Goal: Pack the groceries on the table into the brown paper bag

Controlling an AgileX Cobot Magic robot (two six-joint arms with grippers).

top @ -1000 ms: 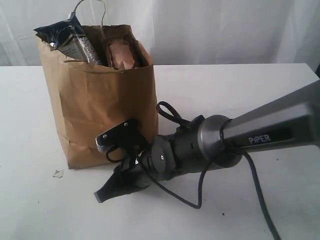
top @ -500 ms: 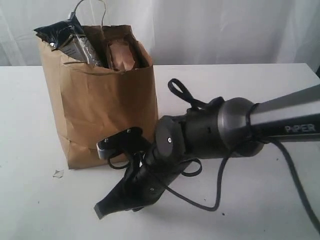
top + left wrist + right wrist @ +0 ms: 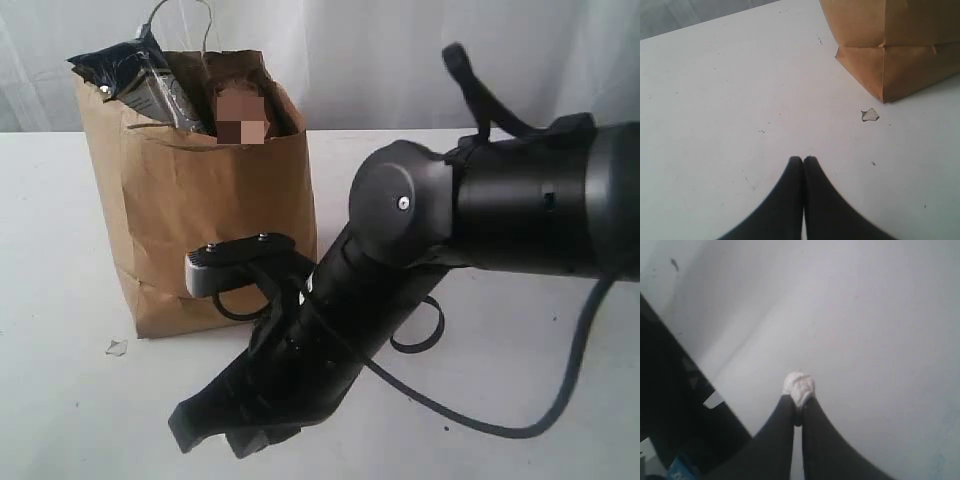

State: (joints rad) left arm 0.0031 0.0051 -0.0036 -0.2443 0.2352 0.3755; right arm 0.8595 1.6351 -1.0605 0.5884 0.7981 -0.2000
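The brown paper bag (image 3: pixel 200 215) stands upright on the white table (image 3: pixel 60 400); its bottom corner shows in the left wrist view (image 3: pixel 900 50). A dark-blue packet (image 3: pixel 125 65) and a brown-red pouch (image 3: pixel 240 110) stick out of its rim. My right gripper (image 3: pixel 185 435) hangs low in front of the bag, and its arm fills the foreground. It is shut on a small white crumb (image 3: pixel 799 385) at its tips (image 3: pixel 799 400). My left gripper (image 3: pixel 803 160) is shut and empty over bare table, a little way from the bag's corner.
A small pale scrap (image 3: pixel 116 347) lies on the table by the bag's front left corner, also seen as the scrap (image 3: pixel 870 115) in the left wrist view. A black cable (image 3: pixel 470 420) loops under the right arm. A dark shape (image 3: pixel 670 410) fills one side of the right wrist view.
The right arm has swung up and toward the camera, now bulking much larger. Its gripper has risen and come nearer the camera in front of the bag. The bag has stayed put.
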